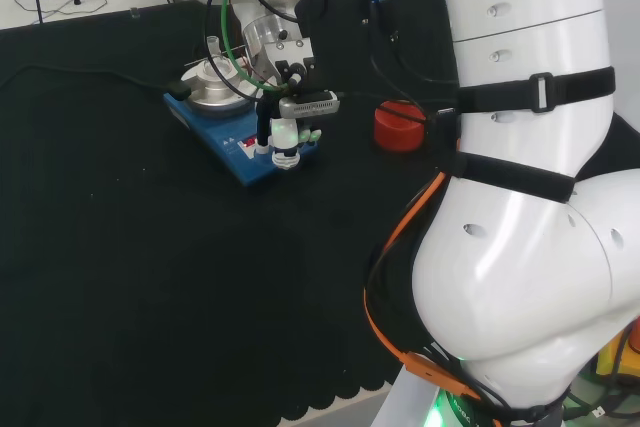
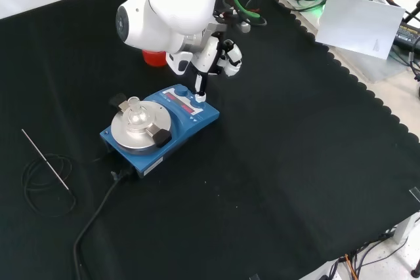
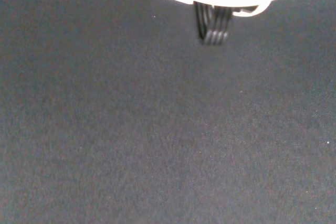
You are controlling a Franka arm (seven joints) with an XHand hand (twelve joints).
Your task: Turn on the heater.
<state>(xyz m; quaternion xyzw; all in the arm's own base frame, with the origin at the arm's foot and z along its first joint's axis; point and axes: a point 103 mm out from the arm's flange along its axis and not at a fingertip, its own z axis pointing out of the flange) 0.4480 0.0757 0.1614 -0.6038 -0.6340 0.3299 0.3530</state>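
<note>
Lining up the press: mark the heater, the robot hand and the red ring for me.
heater (image 2: 197,124), front view, blue front corner.
robot hand (image 2: 199,83), front view, finger pointing down at the panel.
red ring (image 1: 399,125), head view, its top.

Blue heater (image 2: 177,126), silver round top plate (image 2: 136,127); red cap (image 1: 399,125); black cloth (image 2: 275,181); black-white hand (image 2: 210,57).
</note>
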